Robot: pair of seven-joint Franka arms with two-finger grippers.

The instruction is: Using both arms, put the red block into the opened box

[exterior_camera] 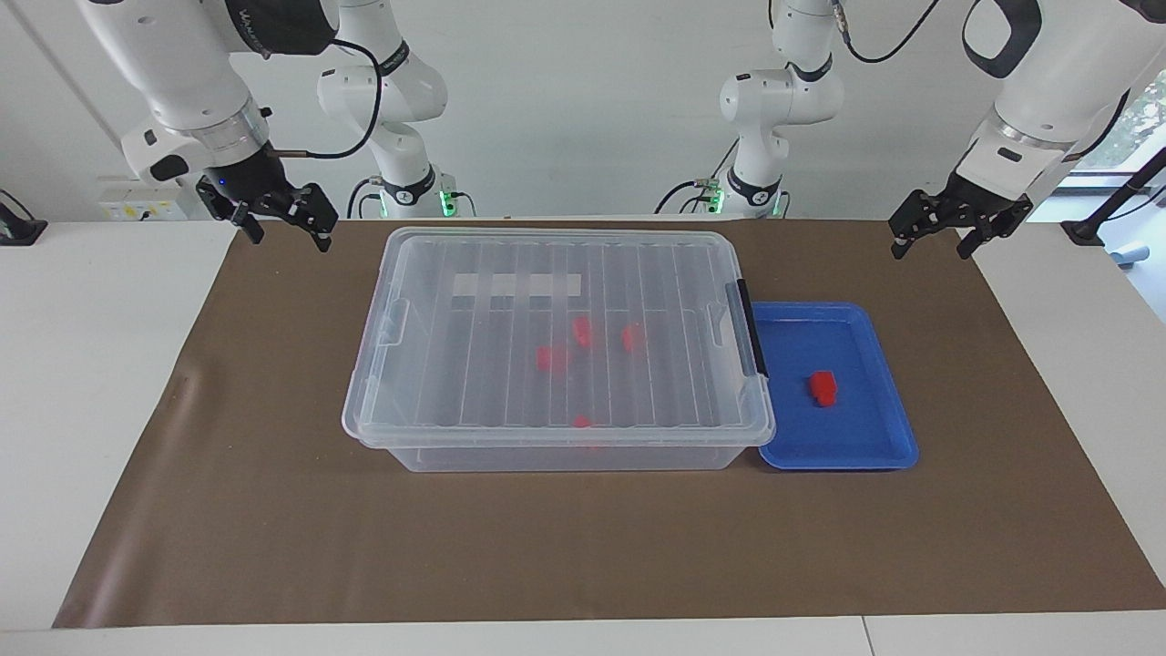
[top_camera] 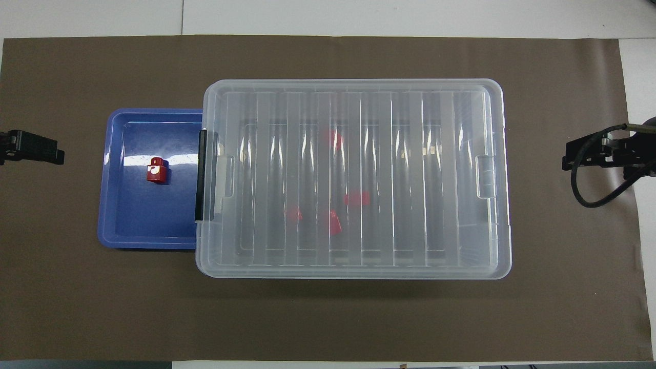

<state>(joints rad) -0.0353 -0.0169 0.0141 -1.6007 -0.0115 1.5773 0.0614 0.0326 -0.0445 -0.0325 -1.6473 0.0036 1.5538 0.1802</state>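
- I've got the red block sitting alone in the shallow blue tray, loose, nothing touching it.
- That tray is pushed right up against the box at the left arm's end of the table, all of it on the brown paper mat.
- The box has its clear ribbed lid lying on top, with a black latch on the side next to the tray. No black latch shows on the side toward the right arm.
- Through the lid I can make out four other red blocks scattered on the box floor.
- My left tool hangs in the air over the mat's edge at the left arm's end, about midway along it. Fingers are spread wide and carry nothing. The block is well apart from it, down in the tray.
- My right tool hangs over the mat's edge at the right arm's end, about midway along it, also spread wide with nothing in it. The whole box lies between it and the block.
- In the overhead view only the tips of both tools poke in at the mat's two ends.
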